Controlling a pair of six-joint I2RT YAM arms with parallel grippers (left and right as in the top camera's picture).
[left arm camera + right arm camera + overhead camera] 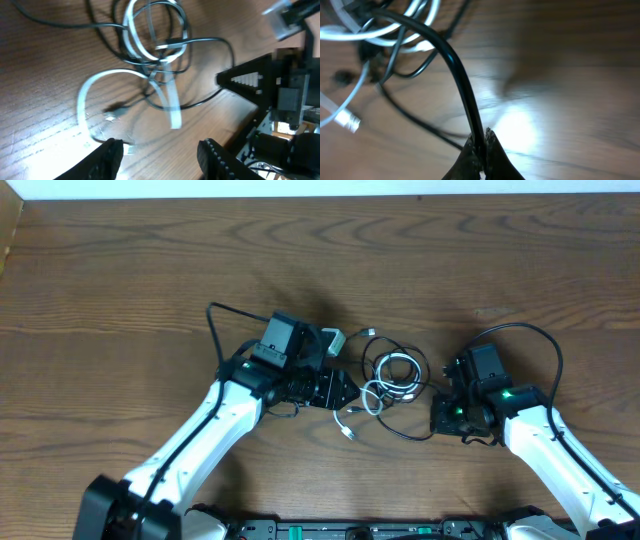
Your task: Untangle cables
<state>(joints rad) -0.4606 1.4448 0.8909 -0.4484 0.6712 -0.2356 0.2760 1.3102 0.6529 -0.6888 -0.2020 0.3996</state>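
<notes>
The cables (392, 378) lie in one loose knot at the middle of the table (150, 260), between the two arms, with coils of white cable (135, 40) threaded through thin black loops. The right gripper (481, 141) sits just to the lower right of the knot and is pinched tight on a black cable (455, 70). In the right wrist view that cable runs from the fingertips at the bottom of the frame up and to the left, straight into the knot at the upper left, so its long axis points from this gripper toward the tangle. The left gripper (160, 150) sits on the knot's left side with its fingers parted and nothing between them. In the left wrist view the knot fills the upper middle, and a free white loop curves down toward the lower left finger; its blurred end seems to lie just beside that finger, though contact cannot be told. The left arm is the nearer one to this white loop, so a pull away from the held black cable would likely fall to it.
</notes>
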